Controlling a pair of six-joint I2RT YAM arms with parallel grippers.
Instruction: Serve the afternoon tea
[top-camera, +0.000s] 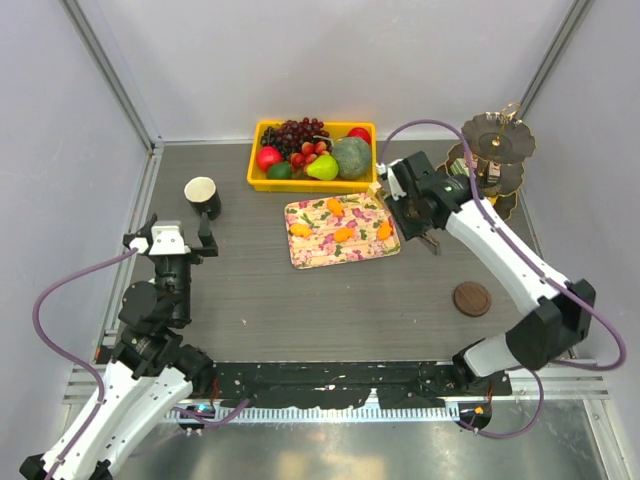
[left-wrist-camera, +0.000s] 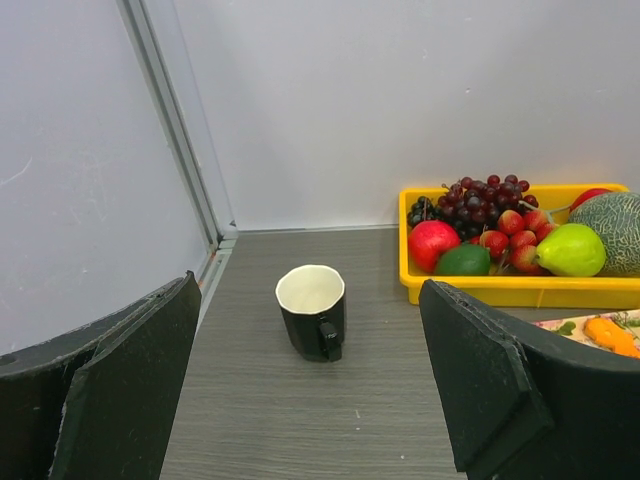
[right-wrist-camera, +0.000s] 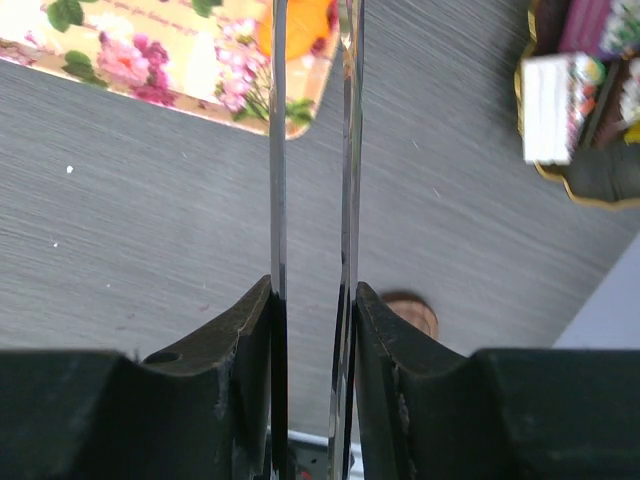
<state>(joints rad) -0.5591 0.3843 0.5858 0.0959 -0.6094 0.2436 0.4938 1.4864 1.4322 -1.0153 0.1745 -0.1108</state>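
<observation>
The yellow bin (top-camera: 255, 172) holds fruit (left-wrist-camera: 520, 240). The floral tray (top-camera: 315, 250) carries orange pastries (top-camera: 343, 235), and the three-tier stand (top-camera: 497, 140) at far right holds cake pieces (right-wrist-camera: 553, 95). The black cup (left-wrist-camera: 313, 310) stands upright at far left. The left gripper (top-camera: 178, 228) faces the back wall, jaws wide and empty. The right gripper (right-wrist-camera: 312, 300) squeezes metal tongs (right-wrist-camera: 278, 150), whose narrowed blades hang near the tray's corner.

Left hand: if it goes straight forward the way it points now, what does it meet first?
Most likely the back wall, straight ahead of the open left hand. Nothing shows between them, though the exact depth is hard to judge.
</observation>
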